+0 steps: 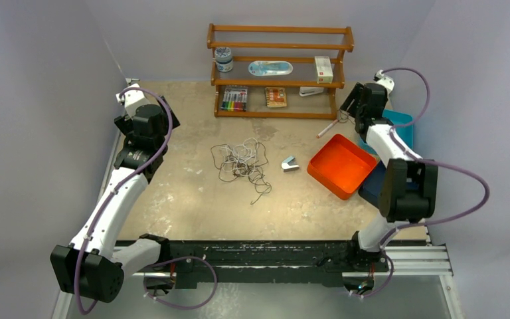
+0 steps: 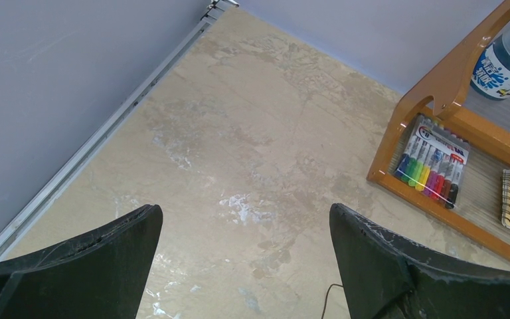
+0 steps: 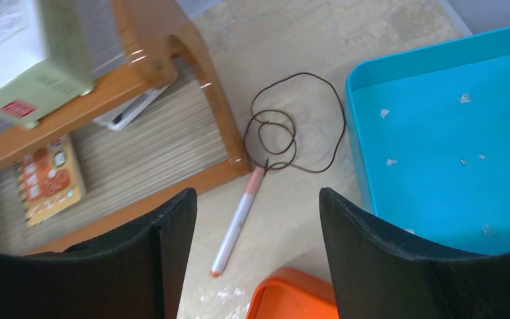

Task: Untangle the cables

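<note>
Most of the cables (image 1: 241, 159) lie in one white-and-black tangle mid-tabletop (image 1: 172, 199), well apart from both arms. The tangle's long axis runs far to near, with a dark tail trailing toward the near edge. One more dark cable (image 3: 284, 133) lies coiled between the shelf (image 3: 159, 53) foot and the blue tray (image 3: 438, 133), its end at a pen (image 3: 239, 222) tip. The left pincer (image 2: 244, 216) gapes wide and holds nothing. The right pincer (image 3: 257, 199) is likewise spread and empty above the pen

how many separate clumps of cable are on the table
2. A tangled pile mid-table, and a dark coil beside the pen at the shelf's foot. Others may be hidden.
</note>
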Controlling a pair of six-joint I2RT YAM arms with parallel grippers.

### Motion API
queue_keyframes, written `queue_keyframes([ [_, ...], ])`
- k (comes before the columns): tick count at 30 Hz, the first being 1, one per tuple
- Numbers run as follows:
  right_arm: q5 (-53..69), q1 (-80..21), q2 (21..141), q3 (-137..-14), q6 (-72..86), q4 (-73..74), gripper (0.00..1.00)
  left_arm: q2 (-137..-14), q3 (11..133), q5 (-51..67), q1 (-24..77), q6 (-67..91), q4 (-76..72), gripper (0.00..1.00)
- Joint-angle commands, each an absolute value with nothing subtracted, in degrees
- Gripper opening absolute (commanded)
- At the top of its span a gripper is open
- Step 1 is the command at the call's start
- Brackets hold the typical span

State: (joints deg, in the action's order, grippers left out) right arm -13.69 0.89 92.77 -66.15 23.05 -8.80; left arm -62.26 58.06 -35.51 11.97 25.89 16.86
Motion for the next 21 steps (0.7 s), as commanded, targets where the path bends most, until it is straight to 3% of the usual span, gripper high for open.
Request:
queue_keyframes([
  [1,-11.4,3.6,99.1,-73.5,25.7,-7.6,0.68,-60.7,58.9,-34.8,11.7,25.6,14.5,0.97],
  [12,-9.8,5.7,113.7,-87.3,25.5,-4.9,0.63,-60.7,58.8,-34.5,11.7,25.5,14.2,0.97],
  [21,-11.0,5.8,118.9,-91.3,25.6,-1.8,0.62,-60.6,58.7,-34.4,11.7,25.6,14.1,0.96],
])
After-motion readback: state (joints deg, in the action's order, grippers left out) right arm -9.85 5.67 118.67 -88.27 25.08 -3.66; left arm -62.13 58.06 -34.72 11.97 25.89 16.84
